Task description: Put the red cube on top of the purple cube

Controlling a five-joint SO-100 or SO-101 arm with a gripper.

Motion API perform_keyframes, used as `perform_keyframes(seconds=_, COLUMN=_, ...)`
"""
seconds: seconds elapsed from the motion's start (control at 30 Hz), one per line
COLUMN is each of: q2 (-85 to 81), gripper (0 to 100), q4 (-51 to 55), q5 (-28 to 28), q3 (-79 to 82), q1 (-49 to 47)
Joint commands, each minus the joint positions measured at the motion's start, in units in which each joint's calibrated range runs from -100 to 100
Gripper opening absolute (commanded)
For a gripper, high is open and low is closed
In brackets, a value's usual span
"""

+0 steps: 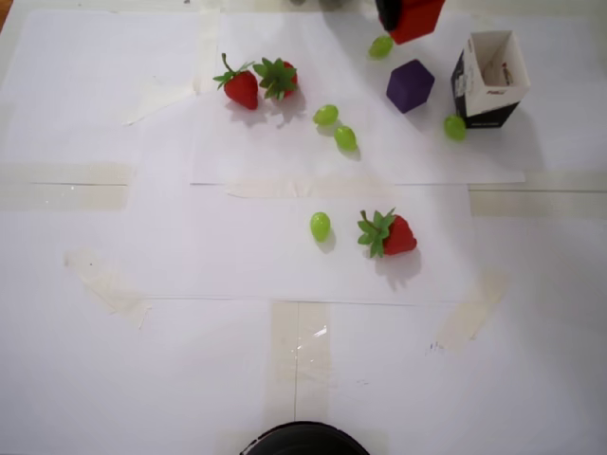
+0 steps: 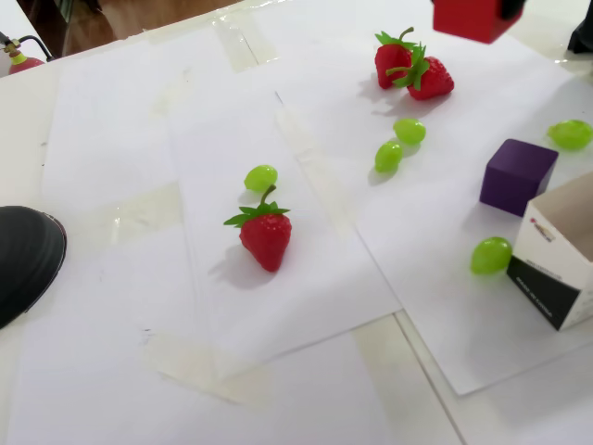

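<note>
The red cube [image 1: 417,19] hangs in the air at the top edge of the overhead view, above and just behind the purple cube [image 1: 410,85]. My gripper [image 1: 408,8] is shut on it; only a black sliver of one finger [image 1: 388,13] shows beside the cube, the rest is out of frame. In the fixed view the red cube [image 2: 471,19] floats at the top right with a dark finger [image 2: 511,7] against it. There the purple cube [image 2: 517,174] rests on the paper well below it, untouched.
An open black-and-white paper box [image 1: 490,66] stands right of the purple cube. Several green grapes, one [image 1: 455,127] by the box, and three strawberries, one [image 1: 389,234] mid-table and a pair [image 1: 261,82] at the back left, lie about. A black round object [image 2: 23,260] sits at the near edge.
</note>
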Motion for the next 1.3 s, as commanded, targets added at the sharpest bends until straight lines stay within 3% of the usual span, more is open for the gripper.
perform_keyframes(seconds=0.0, q2=-7.35, gripper=6, q4=-5.84, q5=0.15, q3=11.22, q1=-1.43)
perform_keyframes(seconds=0.47, q2=-6.92, gripper=6, q4=-17.69, q5=-0.15, q3=24.13, q1=-4.81)
perform_keyframes(seconds=1.27, q2=-2.97, gripper=6, q4=-19.82, q5=-1.27, q3=24.58, q1=-7.31)
